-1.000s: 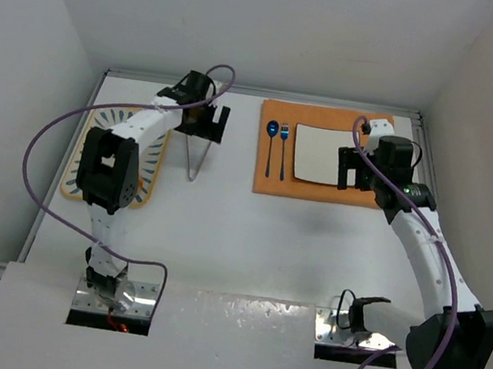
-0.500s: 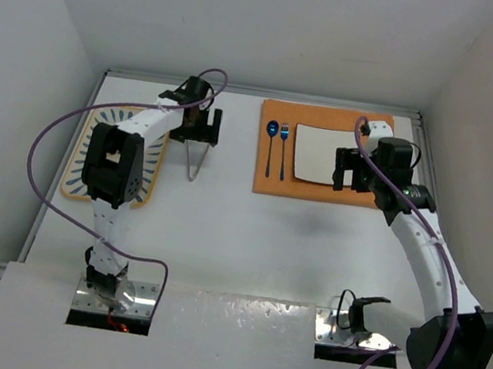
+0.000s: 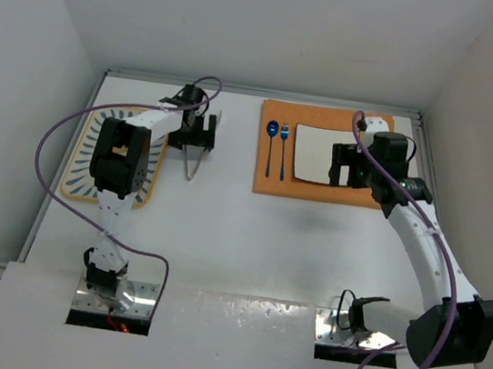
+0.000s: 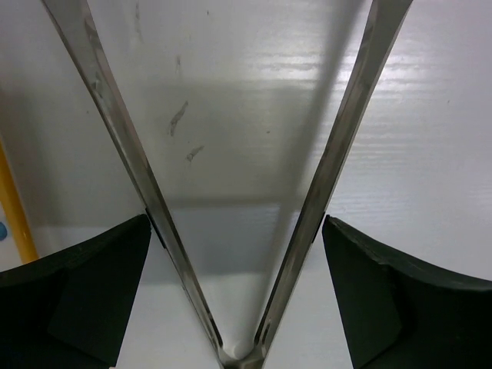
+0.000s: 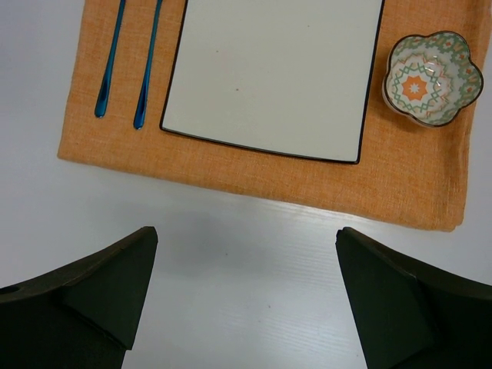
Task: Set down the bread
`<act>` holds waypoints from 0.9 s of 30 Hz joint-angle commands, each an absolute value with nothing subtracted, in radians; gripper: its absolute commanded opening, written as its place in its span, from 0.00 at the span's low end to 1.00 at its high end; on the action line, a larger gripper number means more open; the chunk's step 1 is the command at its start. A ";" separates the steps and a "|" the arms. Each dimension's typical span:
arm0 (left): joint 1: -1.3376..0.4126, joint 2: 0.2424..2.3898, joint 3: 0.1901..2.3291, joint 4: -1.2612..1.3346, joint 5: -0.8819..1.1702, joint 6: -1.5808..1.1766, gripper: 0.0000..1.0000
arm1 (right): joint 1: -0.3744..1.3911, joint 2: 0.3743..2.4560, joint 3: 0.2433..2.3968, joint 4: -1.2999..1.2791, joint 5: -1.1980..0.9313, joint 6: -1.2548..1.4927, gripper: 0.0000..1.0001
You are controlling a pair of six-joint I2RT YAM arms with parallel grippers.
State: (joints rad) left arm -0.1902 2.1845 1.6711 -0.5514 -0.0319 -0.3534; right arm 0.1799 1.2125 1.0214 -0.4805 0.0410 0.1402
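Observation:
A bit of bread shows through the gap in my left arm. My left gripper [image 3: 194,131] hangs over a pair of metal tongs [image 3: 192,166] lying on the white table. In the left wrist view the gripper [image 4: 237,231] is spread wide. Its dark fingers [image 4: 84,277] sit just outside the two tong arms [image 4: 123,154], right against them, and the tongs stay spread in a V. My right gripper [image 3: 352,167] is open and empty. It hovers at the near edge of the orange placemat [image 3: 266,174], shown in the right wrist view [image 5: 246,238].
A white rectangular plate [image 5: 273,73] lies on the placemat [image 5: 254,177], with a blue spoon [image 5: 108,61] and fork [image 5: 147,61] to its left and a small patterned bowl [image 5: 433,77] to its right. A striped tray [image 3: 80,157] sits at far left, mostly under my left arm.
My left gripper has shifted slightly left and come down over the tongs, and the arm's elbow has swung in. My right gripper has edged left over the placemat.

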 commanded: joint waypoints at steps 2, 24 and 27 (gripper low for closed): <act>-0.187 2.218 1.678 -0.495 -0.038 -0.362 1.00 | 0.193 1.207 1.066 -0.465 0.052 0.158 1.00; -0.167 1.971 1.877 -0.692 0.059 0.047 0.52 | 0.195 1.183 0.980 -0.362 0.026 0.169 0.99; -0.108 1.938 1.959 -0.771 0.127 0.087 0.52 | 0.196 1.181 0.965 -0.347 0.011 0.187 0.99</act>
State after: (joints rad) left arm -0.1799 2.0338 1.8763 -0.6903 0.0429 0.0051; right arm 0.1879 1.2037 0.9779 -0.4068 0.0387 0.1558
